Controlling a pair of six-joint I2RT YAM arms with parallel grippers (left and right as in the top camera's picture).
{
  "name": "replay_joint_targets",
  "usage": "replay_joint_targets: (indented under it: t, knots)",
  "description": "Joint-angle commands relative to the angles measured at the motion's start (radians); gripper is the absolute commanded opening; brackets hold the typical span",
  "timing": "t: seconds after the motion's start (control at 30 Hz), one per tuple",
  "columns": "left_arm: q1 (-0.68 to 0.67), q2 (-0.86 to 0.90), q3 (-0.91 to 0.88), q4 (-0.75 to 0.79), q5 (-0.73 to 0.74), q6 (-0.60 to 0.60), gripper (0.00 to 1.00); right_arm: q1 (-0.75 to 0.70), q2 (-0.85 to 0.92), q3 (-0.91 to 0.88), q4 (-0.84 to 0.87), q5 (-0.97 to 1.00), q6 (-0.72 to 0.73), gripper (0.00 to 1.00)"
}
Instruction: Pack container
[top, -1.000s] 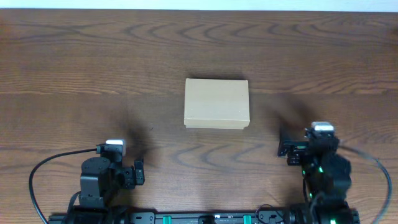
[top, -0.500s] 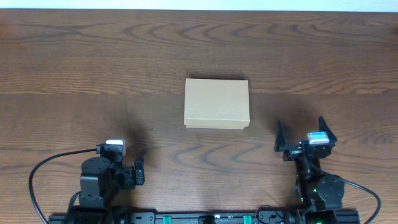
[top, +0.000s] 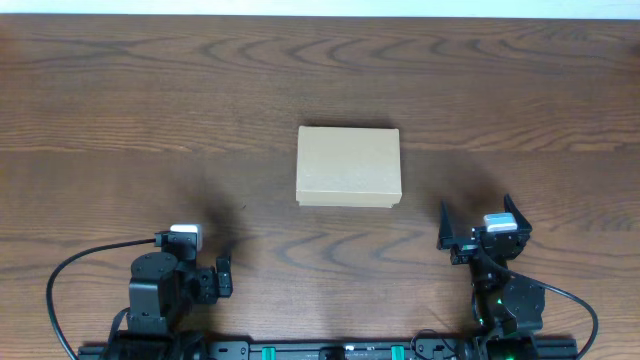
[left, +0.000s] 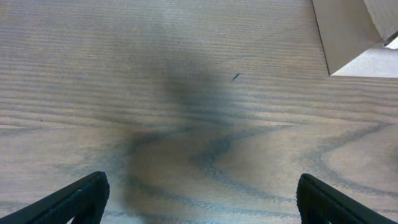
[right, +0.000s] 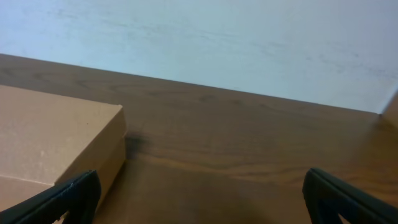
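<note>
The tan cardboard container sits closed in the middle of the wooden table. Its corner shows at the top right of the left wrist view and its side at the left of the right wrist view. My left gripper is at the near left, open and empty, fingertips wide apart over bare wood. My right gripper is at the near right, open and empty, fingers spread, to the right of the container and short of it.
The wooden table stretches to a pale wall at the back. A black cable loops by the left arm base. No markers or tape roll are in view.
My right gripper has turned almost in place and its fingers are still open, now pointing at the box's right side. The left arm and the container have not moved.
</note>
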Motion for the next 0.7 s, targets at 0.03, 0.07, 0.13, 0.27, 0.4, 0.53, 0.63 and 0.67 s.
replay_joint_targets:
  t: [0.03, 0.07, 0.13, 0.27, 0.4, 0.53, 0.63, 0.67]
  knots:
    - [-0.004, -0.005, -0.005, -0.003, -0.008, -0.007, 0.95, 0.021, -0.007, -0.002, -0.008, -0.003, 0.011, 0.99]
    - [-0.004, -0.005, -0.005, -0.003, -0.008, -0.007, 0.96, 0.021, -0.007, -0.002, -0.008, -0.003, 0.017, 0.99]
    - [-0.004, -0.005, -0.005, -0.003, -0.008, -0.007, 0.96, 0.021, -0.007, -0.002, -0.008, -0.003, 0.037, 0.99]
    - [-0.004, -0.005, -0.005, -0.003, -0.008, -0.007, 0.95, 0.019, -0.007, -0.002, -0.005, 0.020, 0.089, 0.99]
    - [-0.004, -0.005, -0.005, -0.003, -0.008, -0.007, 0.95, 0.015, -0.007, -0.002, -0.005, 0.024, 0.118, 0.99]
    - [-0.004, -0.005, -0.005, -0.003, -0.008, -0.007, 0.95, -0.003, -0.007, -0.002, -0.003, 0.033, 0.177, 0.99]
    - [-0.004, -0.005, -0.005, -0.003, -0.008, -0.007, 0.95, -0.011, -0.007, -0.002, -0.003, 0.040, 0.204, 0.99]
    - [-0.004, -0.005, -0.005, -0.003, -0.008, -0.007, 0.95, -0.014, -0.007, -0.002, -0.003, 0.039, 0.207, 0.99]
